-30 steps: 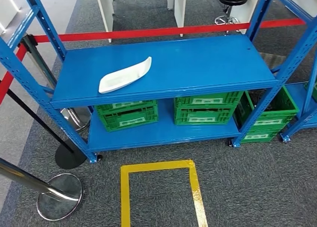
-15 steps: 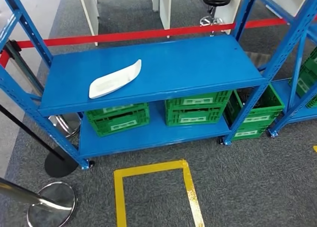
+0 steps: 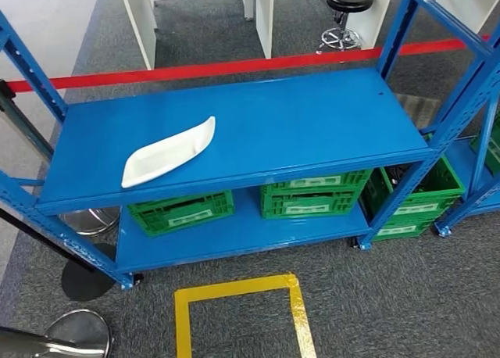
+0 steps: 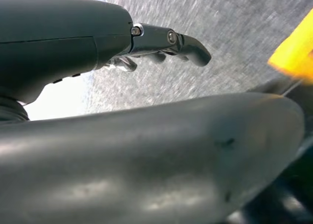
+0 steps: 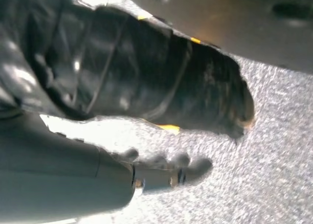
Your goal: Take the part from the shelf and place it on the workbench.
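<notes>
The part (image 3: 168, 151) is a long white curved tray-like piece. It lies alone on the left half of the blue shelf's (image 3: 306, 123) upper board, slanting from front left to back right. My left hand (image 4: 155, 40) hangs over grey carpet with its fingers stretched out and nothing in them. Low over the carpet too, my right hand (image 5: 162, 175) has its fingers extended and holds nothing. Both hands are far from the part.
Green crates (image 3: 180, 211) (image 3: 316, 195) stand on the lower board, and another (image 3: 412, 202) sits by the right upright. A yellow tape square (image 3: 236, 291) marks the carpet in front. A red barrier belt (image 3: 236, 65) runs behind. Stanchion bases (image 3: 76, 334) are at the left; a second blue rack (image 3: 483, 139) is at the right.
The whole head picture has shifted, so the camera moved: the shelf now sits lower and closer, with the part further left in the picture. The part itself lies as before.
</notes>
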Motion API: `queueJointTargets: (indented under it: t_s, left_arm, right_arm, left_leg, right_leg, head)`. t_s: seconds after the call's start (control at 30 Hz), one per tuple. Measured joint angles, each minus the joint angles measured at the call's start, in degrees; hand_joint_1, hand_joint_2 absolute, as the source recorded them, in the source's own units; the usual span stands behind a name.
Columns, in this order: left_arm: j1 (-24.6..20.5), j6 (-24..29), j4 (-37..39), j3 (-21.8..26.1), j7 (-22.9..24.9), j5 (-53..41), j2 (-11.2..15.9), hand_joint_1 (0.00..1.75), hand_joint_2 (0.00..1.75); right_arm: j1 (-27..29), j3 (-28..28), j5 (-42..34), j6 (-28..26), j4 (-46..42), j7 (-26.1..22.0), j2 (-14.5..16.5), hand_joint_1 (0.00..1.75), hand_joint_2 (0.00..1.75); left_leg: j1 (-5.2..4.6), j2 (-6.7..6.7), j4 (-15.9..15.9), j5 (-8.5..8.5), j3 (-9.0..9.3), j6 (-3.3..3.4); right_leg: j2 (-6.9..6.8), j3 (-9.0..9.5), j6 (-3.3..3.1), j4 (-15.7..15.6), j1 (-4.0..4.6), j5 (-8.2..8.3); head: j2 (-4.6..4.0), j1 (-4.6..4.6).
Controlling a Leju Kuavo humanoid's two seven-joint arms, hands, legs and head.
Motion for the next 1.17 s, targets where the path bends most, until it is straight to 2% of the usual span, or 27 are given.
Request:
queueJointTargets:
  t_s: [0.03,0.07,0.1,0.13,0.2,0.23,0.27,0.3,0.37,0.4,0.43,0.5,0.57,0.6,0.67,0.7,0.73,0.77,0.8,0.83,0.87,0.9,0.93,0.97,1.1,1.17]
  left_arm:
    - [-0.3,0.1,0.0,0.0,0.1,0.0,0.0,0.00,0.00]
    - [-0.4,0.2,0.0,0.0,0.3,0.0,0.1,0.00,0.00]
    - [-0.4,0.3,0.0,0.0,0.5,0.0,0.1,0.00,0.00]
    - [-0.4,0.3,0.0,0.0,0.6,0.0,0.1,0.00,0.00]
    - [-0.3,0.2,0.0,0.0,0.6,0.0,0.1,0.00,0.00]
    - [-0.3,0.2,0.0,0.0,0.6,0.0,0.2,0.00,0.00]
    - [-0.4,0.1,0.0,0.0,0.5,0.0,0.2,0.00,0.00]
    - [-0.4,0.1,0.0,0.0,0.5,0.0,0.2,0.00,0.00]
    - [-0.3,0.0,0.0,0.0,0.5,0.1,0.3,0.00,0.00]
    - [-0.4,0.0,0.0,0.0,0.5,0.1,0.3,0.00,0.00]
    - [-0.5,0.0,0.0,0.0,0.5,0.0,0.3,0.00,0.00]
    - [-0.7,0.0,-0.1,0.0,0.5,0.0,0.2,0.00,0.00]
    - [-0.8,0.0,-0.1,0.0,0.6,0.0,0.1,0.00,0.00]
    - [-0.8,-0.1,-0.1,0.0,0.7,0.1,0.1,0.00,0.00]
    - [-0.9,-0.1,-0.1,0.0,0.8,0.2,0.0,0.00,0.00]
    - [-0.9,-0.1,-0.1,0.0,0.9,0.2,0.0,0.00,0.00]
    - [-0.9,-0.1,-0.1,0.0,1.0,0.3,0.0,0.00,0.00]
    - [-0.9,-0.1,-0.1,0.0,1.0,0.3,0.0,0.00,0.00]
    - [-0.9,-0.1,-0.1,0.0,1.1,0.3,-0.1,0.00,0.00]
    - [-0.9,-0.1,-0.1,0.0,1.1,0.4,-0.1,0.00,0.00]
    - [-0.8,-0.1,-0.1,0.0,1.2,0.4,0.0,0.00,0.00]
    - [-0.7,-0.1,-0.1,0.0,1.2,0.5,0.0,0.00,0.00]
    - [-0.5,-0.1,-0.1,0.0,1.2,0.6,0.2,0.00,0.00]
    - [-0.3,-0.1,-0.1,0.0,1.3,0.7,0.3,0.00,0.00]
    - [0.0,-0.1,-0.1,0.0,1.3,0.9,0.5,0.00,0.00]
    - [-0.1,-0.1,-0.1,0.0,1.3,1.0,0.5,0.00,0.00]
  right_arm:
    - [0.0,0.0,0.0,0.1,0.0,0.1,0.0,0.00,0.00]
    - [0.1,0.0,0.0,0.5,0.0,0.1,0.0,0.00,0.00]
    - [0.2,0.0,0.2,1.0,0.0,0.0,0.0,0.00,0.00]
    - [0.2,0.0,0.6,1.5,0.0,-0.3,0.0,0.00,0.00]
    - [0.3,0.1,1.4,2.0,0.0,-1.1,0.0,0.00,0.00]
    - [0.4,0.1,1.6,2.1,0.0,-1.5,0.0,0.00,0.00]
    - [0.4,0.2,1.8,2.1,0.0,-1.7,0.0,0.00,0.00]
    - [0.5,0.2,1.8,2.0,0.0,-1.8,0.1,0.00,0.00]
    - [0.7,0.2,1.9,2.0,0.1,-1.8,0.3,0.00,0.00]
    - [0.8,0.2,1.8,2.1,0.2,-1.8,0.3,0.00,0.00]
    - [0.7,0.2,1.7,2.2,0.2,-1.8,0.4,0.00,0.00]
    - [0.3,0.2,1.5,2.6,0.2,-1.7,0.4,0.00,0.00]
    - [-0.1,0.2,1.2,2.8,0.2,-1.6,0.4,0.00,0.00]
    - [-0.1,0.2,1.0,2.9,0.2,-1.5,0.4,0.00,0.00]
    - [-0.1,0.2,0.9,3.0,0.2,-1.3,0.4,0.00,0.00]
    - [0.0,0.2,0.8,3.0,0.2,-1.2,0.4,0.00,0.00]
    - [0.0,0.2,0.9,3.0,0.2,-1.1,0.4,0.00,0.00]
    - [0.1,0.2,0.9,3.0,0.2,-1.0,0.4,0.00,0.00]
    - [0.1,0.2,0.9,3.1,0.2,-1.0,0.4,0.00,0.00]
    - [0.2,0.2,1.0,3.1,0.2,-1.1,0.4,0.00,0.00]
    - [0.3,0.2,0.9,3.0,0.3,-1.3,0.4,0.00,0.00]
    - [0.2,0.2,0.8,2.8,0.3,-1.5,0.4,0.00,0.00]
    - [0.2,0.2,0.7,2.5,0.3,-1.7,0.4,0.00,0.00]
    - [0.1,0.1,0.6,2.1,0.4,-1.8,0.4,0.00,0.00]
    - [0.2,0.0,0.2,1.5,0.4,-2.0,0.5,0.00,0.00]
    - [0.1,0.0,0.2,1.5,0.4,-2.1,0.5,0.00,0.00]
  left_leg:
    - [0.01,-0.08,4.0,1.59,-2.01,-0.24]
    - [0.03,-0.15,8.3,2.35,-4.67,-0.40]
    - [0.06,-0.21,11.9,1.76,-7.39,-0.49]
    - [0.05,-0.23,14.0,-0.41,-9.88,-0.53]
    - [-0.03,-0.24,14.7,-6.71,-13.76,-0.38]
    - [-0.16,-0.23,13.6,-8.69,-15.08,-0.18]
    - [-0.35,-0.16,11.7,-8.55,-15.91,0.17]
    - [-0.64,0.26,9.0,-5.64,-16.33,0.69]
    - [-1.31,1.47,4.2,4.17,-16.67,1.80]
    - [-1.56,1.83,3.0,7.84,-16.74,2.13]
    - [-1.71,1.71,2.7,9.59,-16.80,2.27]
    - [-1.50,0.70,2.4,9.65,-16.46,2.38]
    - [-1.05,-0.20,1.5,9.61,-15.79,2.73]
    - [-0.89,-0.61,1.2,9.53,-15.48,2.94]
    - [-0.83,-1.56,1.1,9.23,-15.26,3.28]
    - [-0.80,-2.16,1.1,9.07,-15.13,3.32]
    - [-0.74,-2.85,1.1,8.87,-14.91,3.26]
    - [-0.64,-3.63,1.1,8.58,-14.60,3.08]
    - [-0.52,-4.42,1.2,8.23,-14.26,2.79]
    - [-0.46,-5.03,1.3,7.86,-13.98,2.44]
    - [-0.45,-5.63,1.5,7.53,-13.92,2.06]
    - [-0.47,-6.02,1.7,7.38,-14.05,1.71]
    - [-0.48,-6.27,1.8,7.35,-14.24,1.41]
    - [-0.46,-6.50,1.9,7.37,-14.42,1.38]
    - [-0.59,-6.45,1.5,7.78,-14.32,2.96]
    - [-0.62,-6.40,1.3,7.85,-14.17,3.13]
  right_leg:
    - [0.06,1.23,-0.29,-0.5,-0.15,-0.56]
    - [0.08,2.60,-0.52,-1.1,-0.26,-1.09]
    - [0.05,4.02,-0.72,-1.7,-0.30,-1.66]
    - [0.13,5.47,-0.93,-2.3,-0.29,-2.33]
    - [0.23,8.28,-1.21,-3.3,-0.23,-3.77]
    - [0.16,9.68,-1.23,-3.6,-0.18,-4.60]
    - [-0.04,11.02,-1.21,-3.8,-0.12,-5.48]
    - [-0.36,11.97,-1.16,-3.9,-0.05,-6.40]
    - [-0.95,13.52,-0.71,-3.7,0.27,-8.20]
    - [-1.28,13.91,-0.36,-3.7,0.42,-8.98]
    - [-1.61,14.44,0.04,-3.6,0.55,-9.59]
    - [-2.25,15.34,0.65,-3.9,0.62,-10.50]
    - [-1.30,14.74,1.18,-1.8,0.61,-12.05]
    - [-0.45,12.98,1.42,1.1,0.51,-13.36]
    - [0.67,7.92,1.85,9.0,0.29,-15.69]
    - [0.80,5.69,2.01,11.6,0.18,-15.79]
    - [0.88,4.35,2.14,12.2,0.09,-14.67]
    - [1.02,4.05,2.25,10.6,0.00,-12.32]
    - [1.58,4.56,2.35,7.3,-0.17,-9.26]
    - [2.54,5.32,2.43,4.1,-0.30,-6.92]
    - [3.47,6.26,2.36,1.1,-0.47,-5.53]
    - [4.29,6.94,2.08,-0.6,-0.55,-5.12]
    - [4.66,7.28,1.72,-1.1,-0.54,-5.50]
    - [4.63,7.57,1.38,-1.7,-0.58,-5.58]
    - [4.49,7.69,1.05,-1.8,-0.58,-5.49]
    - [4.48,7.73,0.80,-1.8,-0.49,-5.52]
  head:
    - [0.00,-0.10]
    - [0.00,-0.29]
    - [0.00,-0.43]
    - [0.00,-0.51]
    - [0.00,-0.60]
    - [0.00,-0.64]
    - [0.00,-0.71]
    - [0.00,-0.81]
    - [0.00,-1.00]
    - [0.00,-1.06]
    - [0.00,-1.11]
    - [0.00,-1.16]
    - [0.00,-0.91]
    - [0.00,-0.77]
    - [0.00,-0.58]
    - [0.00,-0.58]
    - [0.00,-0.60]
    - [0.00,-0.59]
    - [0.00,-0.57]
    - [0.00,-0.54]
    - [0.00,-0.45]
    - [0.00,-0.42]
    - [0.00,-0.40]
    - [0.00,-0.42]
    - [0.00,-0.64]
    - [0.00,-0.64]
